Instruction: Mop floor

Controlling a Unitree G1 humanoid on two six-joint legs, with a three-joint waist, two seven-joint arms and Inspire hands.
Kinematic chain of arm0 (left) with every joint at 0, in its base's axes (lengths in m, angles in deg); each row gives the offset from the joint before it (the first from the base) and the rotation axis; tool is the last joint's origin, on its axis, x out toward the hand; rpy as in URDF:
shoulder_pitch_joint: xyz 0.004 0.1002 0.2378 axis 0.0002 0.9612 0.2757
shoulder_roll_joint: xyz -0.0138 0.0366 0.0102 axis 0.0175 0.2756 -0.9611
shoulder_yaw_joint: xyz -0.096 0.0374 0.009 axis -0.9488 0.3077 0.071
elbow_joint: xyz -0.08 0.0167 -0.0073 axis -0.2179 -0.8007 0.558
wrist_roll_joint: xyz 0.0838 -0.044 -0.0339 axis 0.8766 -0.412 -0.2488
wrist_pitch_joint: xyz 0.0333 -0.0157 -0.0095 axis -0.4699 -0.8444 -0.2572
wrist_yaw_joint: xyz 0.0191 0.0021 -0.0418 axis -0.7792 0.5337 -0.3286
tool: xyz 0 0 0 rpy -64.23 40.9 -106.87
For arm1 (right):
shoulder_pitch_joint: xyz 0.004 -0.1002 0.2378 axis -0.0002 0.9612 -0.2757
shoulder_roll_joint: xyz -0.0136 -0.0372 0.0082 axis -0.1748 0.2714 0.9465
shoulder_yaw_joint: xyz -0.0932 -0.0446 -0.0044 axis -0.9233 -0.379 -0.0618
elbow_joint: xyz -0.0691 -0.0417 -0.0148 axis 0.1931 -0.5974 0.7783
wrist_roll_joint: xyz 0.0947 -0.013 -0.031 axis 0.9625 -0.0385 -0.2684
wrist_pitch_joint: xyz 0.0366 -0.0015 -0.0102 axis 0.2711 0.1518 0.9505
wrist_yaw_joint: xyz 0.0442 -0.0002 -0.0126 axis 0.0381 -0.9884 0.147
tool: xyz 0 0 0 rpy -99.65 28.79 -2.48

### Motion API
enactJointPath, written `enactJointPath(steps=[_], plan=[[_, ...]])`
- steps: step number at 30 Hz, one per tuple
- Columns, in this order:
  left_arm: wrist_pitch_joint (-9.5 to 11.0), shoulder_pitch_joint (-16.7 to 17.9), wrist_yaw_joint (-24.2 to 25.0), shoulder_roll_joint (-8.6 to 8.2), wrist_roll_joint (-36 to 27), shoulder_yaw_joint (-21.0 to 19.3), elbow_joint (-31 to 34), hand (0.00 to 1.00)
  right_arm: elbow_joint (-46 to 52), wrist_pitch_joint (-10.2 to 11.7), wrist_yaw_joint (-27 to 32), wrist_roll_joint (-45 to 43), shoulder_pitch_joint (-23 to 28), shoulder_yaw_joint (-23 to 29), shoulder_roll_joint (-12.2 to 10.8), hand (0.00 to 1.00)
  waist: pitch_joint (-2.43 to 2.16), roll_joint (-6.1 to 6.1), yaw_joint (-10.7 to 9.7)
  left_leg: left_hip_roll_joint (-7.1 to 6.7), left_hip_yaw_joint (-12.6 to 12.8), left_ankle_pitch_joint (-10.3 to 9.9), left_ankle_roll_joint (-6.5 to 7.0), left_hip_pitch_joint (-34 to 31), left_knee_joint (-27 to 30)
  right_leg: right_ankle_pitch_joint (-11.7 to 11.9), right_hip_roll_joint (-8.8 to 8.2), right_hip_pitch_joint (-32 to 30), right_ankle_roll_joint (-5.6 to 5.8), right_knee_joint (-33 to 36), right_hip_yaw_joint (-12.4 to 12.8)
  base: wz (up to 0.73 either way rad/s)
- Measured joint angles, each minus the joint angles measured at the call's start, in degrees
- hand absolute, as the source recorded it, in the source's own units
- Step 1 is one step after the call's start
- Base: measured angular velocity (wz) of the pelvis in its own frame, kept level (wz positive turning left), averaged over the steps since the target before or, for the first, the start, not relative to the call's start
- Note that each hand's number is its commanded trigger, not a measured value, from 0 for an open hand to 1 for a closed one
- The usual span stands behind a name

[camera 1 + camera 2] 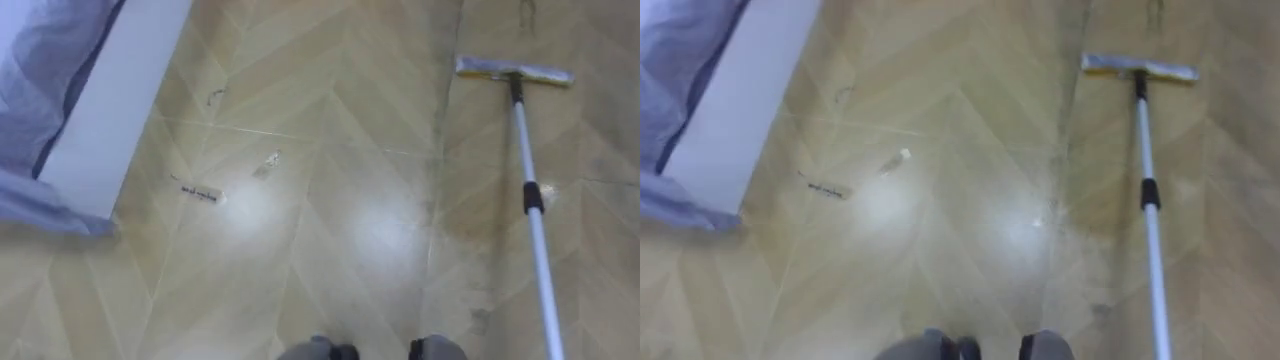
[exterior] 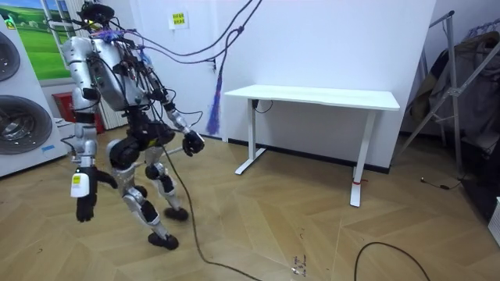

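Observation:
A flat mop stands tilted on the wooden floor to my right. Its grey head (image 1: 514,72) is far from me, and its white handle (image 1: 535,230) runs back toward my right side with a black collar halfway along. The mop is held. In the room view I stand upright on the room view's left. My right hand (image 2: 84,199) hangs low beside my leg with its fingers straight down. In front of my hips I hold my left hand (image 2: 191,143) out.
A white board (image 1: 115,100) with blue cloth (image 1: 40,60) over it borders the floor at my left. Small scraps (image 1: 200,193) lie on the boards ahead. The room view has a white desk (image 2: 312,97), washing machines (image 2: 19,117) and a drying rack (image 2: 461,78).

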Motion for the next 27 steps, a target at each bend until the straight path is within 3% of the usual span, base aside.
enactJointPath(steps=[1, 2, 3, 4, 5, 6, 7, 8, 9, 10, 11, 12, 13, 14, 16, 17, 18, 19, 20, 21, 22, 23, 24, 25, 26, 27], plan=[[-0.25, 0.05, -0.05, -0.17, -0.03, -0.01, -0.02, 0.00, 0.14, -0.39, 0.18, -0.48, -0.46, 0.02, -0.97, 1.00, 0.06, -0.23, -0.73, -0.88, -2.28, -0.75, -0.60, 1.87, -0.59, 1.63, 0.21, 0.84, -0.92, -6.77, -0.46, -0.09], [-0.50, 0.07, -0.45, -0.53, -0.10, 0.04, 0.05, 0.00, 0.42, -1.12, 0.27, -0.82, -1.18, 0.00, -1.15, 1.00, 0.20, -0.45, -0.85, -0.95, -3.02, -2.38, -1.14, 3.17, 0.43, 3.58, 0.53, 1.63, -1.45, -8.88, -0.90, 0.00], [-0.88, 0.06, -1.01, -0.76, -0.66, 0.38, 0.11, 0.00, 0.28, -1.66, 0.97, -0.84, -2.36, 0.08, -1.07, 1.00, 0.25, -0.90, -0.85, -0.96, -2.93, -3.48, -2.44, 3.15, 3.74, 3.47, -0.33, 2.43, -2.00, -6.81, -2.04, 0.09], [-1.26, 0.03, -1.25, -0.77, -0.84, 0.64, 0.13, 0.00, -0.04, -2.21, 1.27, -1.11, -3.42, 0.20, -0.87, 1.00, 0.39, -1.22, -0.88, -0.91, -2.52, -3.46, -2.93, 2.55, 6.58, 2.55, -0.99, 2.63, -2.52, -5.27, -2.75, 0.19], [-1.59, -0.01, -2.29, -0.72, -2.40, 0.95, 0.10, 0.00, -1.02, -3.05, 1.82, -2.12, -6.39, 1.13, -0.29, 1.00, 0.64, -1.89, -0.85, -0.08, -1.05, -1.93, -5.54, -0.03, 14.60, 0.21, -1.33, 3.01, -3.89, -1.80, -3.19, 0.18], [-1.73, 0.01, -3.03, -0.64, -3.44, 1.22, 0.12, 0.00, -1.43, -3.46, 2.01, -2.41, -8.07, 1.18, 0.14, 1.00, 0.51, -2.34, -0.67, 0.72, -0.14, -0.25, -7.49, -2.00, 19.36, -1.12, -1.37, 2.99, -4.13, -0.28, -3.34, 0.12], [-2.00, 0.03, -4.46, -0.47, -5.58, 1.43, 0.41, 0.00, -1.60, -4.00, 2.16, -2.98, -12.00, 1.14, 1.09, 1.00, 0.55, -3.57, 0.17, 2.07, 1.44, 5.54, -8.89, -5.96, 27.68, -3.28, -1.25, 2.97, -4.64, 2.25, -3.30, 0.00], [-2.10, 0.03, -5.38, -0.07, -7.29, 2.56, 0.72, 0.00, -1.44, -3.92, 2.05, -3.09, -16.72, 1.27, 1.96, 1.00, 0.64, -5.14, 1.09, 2.83, 2.26, 12.96, -9.19, -9.84, 33.52, -4.77, -1.05, 2.97, -5.11, 3.57, -3.02, -0.04], [-2.11, 0.20, -5.70, 0.15, -7.94, 3.03, 1.29, 0.00, -1.24, -3.84, 1.93, -2.85, -19.12, 1.23, 2.40, 1.00, 0.57, -5.92, 1.37, 3.03, 2.31, 16.95, -9.56, -11.80, 35.90, -5.26, -0.93, 3.01, -5.30, 3.86, -2.96, 0.00], [-2.10, 0.64, -5.91, 0.81, -8.95, 3.57, 3.02, 0.00, -0.23, -3.17, 1.69, -2.27, -23.31, 1.04, 2.85, 1.00, 1.06, -7.20, 2.12, 4.04, 2.64, 19.74, -9.48, -15.61, 40.13, -5.90, -0.34, 3.45, -5.61, 4.17, -2.89, -0.05], [-2.02, 0.90, -5.91, 1.37, -8.91, 3.43, 4.09, 0.00, 0.39, -0.93, 1.60, -1.81, -26.21, 1.05, 3.48, 1.00, 1.59, -8.07, 3.57, 5.74, 3.07, 17.94, -7.86, -18.53, 40.52, -6.33, 0.20, 4.39, -5.73, 4.13, -3.00, -0.08], [-1.93, 1.09, -5.90, 1.62, -8.90, 3.48, 4.29, 0.00, 0.77, 0.02, 1.56, -1.52, -27.47, 0.93, 3.37, 1.00, 2.03, -8.71, 4.21, 6.41, 3.48, 16.56, -7.38, -19.15, 38.78, -6.63, 0.35, 5.13, -5.77, 3.97, -3.00, -0.06], [-2.12, 1.92, -5.73, 1.65, -8.76, 3.43, 5.01, 0.00, 1.93, 1.30, 1.12, 0.11, -28.67, 0.95, 3.46, 1.00, 2.08, -8.87, 4.89, 7.19, 3.28, 13.81, -7.49, -19.55, 30.88, -7.04, 1.06, 7.21, -5.34, 2.36, -3.33, 0.07], [-2.11, 3.35, -5.03, 1.63, -8.34, 3.40, 6.08, 0.00, 3.07, 1.73, 0.46, 2.04, -28.49, 1.00, 3.50, 1.00, 1.95, -8.62, 5.05, 7.37, 3.29, 12.82, -7.80, -18.24, 19.10, -7.42, 1.19, 9.56, -5.01, -0.09, -4.24, 0.16], [-2.30, 3.69, -3.52, 1.62, -7.08, 2.93, 6.06, 0.00, 3.52, 1.85, -0.58, 4.28, -25.73, 1.08, 3.68, 1.00, 1.64, -7.58, 4.85, 7.29, 3.50, 12.47, -6.67, -15.25, 3.48, -8.32, 1.10, 13.42, -3.62, -3.83, -5.09, 0.39], [-2.56, 3.42, -2.60, 1.71, -6.07, 2.01, 5.83, 0.00, 3.45, 2.02, -0.90, 5.51, -22.45, 1.05, 3.87, 1.00, 1.32, -7.24, 3.97, 6.19, 4.38, 11.99, -3.98, -13.93, 1.32, -9.13, -0.30, 15.57, -2.32, -5.50, -5.88, 0.67], [-2.56, 3.49, -2.24, 1.70, -5.67, 1.95, 5.79, 0.00, 3.26, 2.10, -1.14, 6.16, -20.34, 1.09, 4.23, 1.00, 1.19, -6.85, 3.42, 5.47, 4.94, 11.53, -3.10, -13.10, 0.95, -9.53, -0.90, 16.62, -1.63, -5.92, -5.71, 0.91], [-2.48, 2.80, -1.73, 1.41, -3.82, 1.90, 5.55, 0.00, 1.87, 2.52, -1.04, 6.48, -15.95, 1.11, 4.95, 1.00, 0.81, -5.57, 2.51, 4.38, 6.43, 10.17, -0.90, -11.45, 0.90, -9.66, -1.73, 17.96, -1.15, -5.00, -4.06, 0.86], [-2.17, 2.31, -1.63, 1.17, -1.48, 1.02, 5.31, 0.00, -0.02, 2.50, -0.88, 6.27, -11.21, 0.99, 5.11, 1.00, 0.33, -4.94, 2.30, 3.08, 7.50, 8.41, 0.13, -9.27, 0.91, -8.76, -2.94, 17.96, 0.30, -1.25, -2.46, 0.65], [-1.92, 2.26, -1.63, 1.08, -0.32, 0.33, 5.34, 0.00, -0.60, 2.48, -0.54, 6.24, -8.86, 0.86, 5.04, 1.00, 0.15, -4.67, 2.35, 2.52, 7.85, 7.54, 0.47, -8.12, 0.96, -7.73, -3.08, 17.76, 1.20, 1.00, -1.64, 0.20], [-1.55, 2.17, -1.83, 1.13, 0.68, -0.41, 5.34, 0.00, -0.69, 2.44, 0.28, 6.22, -4.16, -0.14, 4.50, 1.00, -0.54, -3.77, 2.26, 1.98, 7.94, 5.65, 0.86, -6.12, 0.97, -4.32, -2.98, 16.75, 1.95, 5.47, 0.20, -0.19], [-1.19, 2.00, -2.06, 1.28, 0.61, -1.28, 5.29, 0.00, -0.53, 2.31, 1.05, 6.07, -1.11, -0.24, 3.96, 1.00, -0.91, -2.77, 2.13, 1.54, 6.76, 4.23, 0.87, -4.54, 0.71, -0.38, -2.68, 14.66, 1.78, 10.36, 1.10, -0.31], [-1.03, 1.93, -2.19, 1.35, 0.59, -1.39, 5.36, 0.00, -0.50, 2.26, 1.23, 6.04, -0.16, -0.19, 3.61, 1.00, -0.94, -2.27, 1.91, 1.29, 5.69, 3.68, 0.78, -4.02, 0.65, 0.12, -2.14, 13.34, 1.52, 11.98, 1.63, -0.64], [-0.65, 1.58, -2.58, 1.31, 0.65, -1.44, 5.34, 0.00, -0.42, 1.99, 1.91, 5.85, 0.51, -0.35, 2.77, 1.00, -0.60, -1.32, 1.49, 1.30, 3.72, 2.97, 0.39, -3.00, 0.43, -0.49, -0.90, 9.71, 1.26, 13.67, 1.97, -0.81], [-0.40, 0.79, -2.97, 1.11, 0.51, -1.50, 4.73, 0.00, -0.18, 1.58, 2.58, 5.59, 0.49, -0.80, 1.73, 1.00, -0.14, -0.47, 0.91, 1.17, 1.52, 2.65, -0.07, -1.68, -0.31, -1.05, 0.47, 6.47, 1.04, 11.87, 1.44, -0.86], [-0.28, 0.66, -3.17, 1.05, 0.56, -1.64, 4.72, 0.00, -0.06, 1.48, 2.91, 4.92, 0.49, -0.90, 1.01, 1.00, -0.09, -0.36, 0.61, 1.07, 0.65, 2.47, -0.33, -0.99, -0.91, -1.10, 1.09, 5.16, 0.99, 9.86, 1.12, -0.72]])
